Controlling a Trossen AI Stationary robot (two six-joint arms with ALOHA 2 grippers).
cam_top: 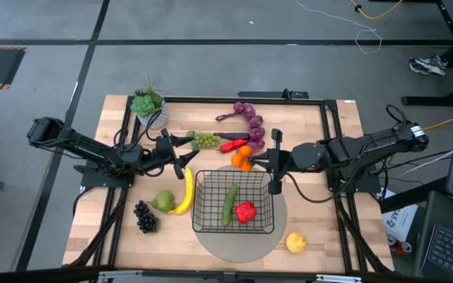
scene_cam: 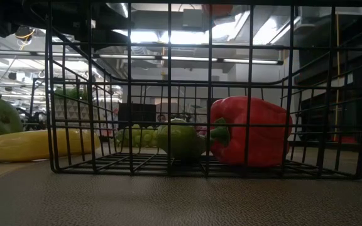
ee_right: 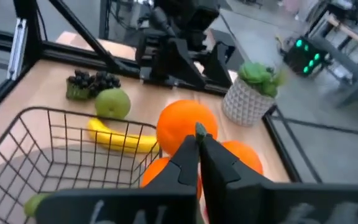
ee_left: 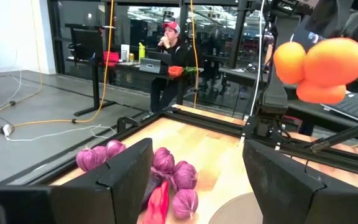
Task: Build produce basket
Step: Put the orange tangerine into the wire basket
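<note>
Right wrist view shows the right gripper closed on the orange pieces, probably light, rigid plastic; smooth lobes could slip, so pinching their junction seems safest.

The left gripper waits open, holding nothing.

You see a thin black wire basket on a matt round mat. The table is pale wood. Your red pepper looks smooth, glossy plastic.
</note>
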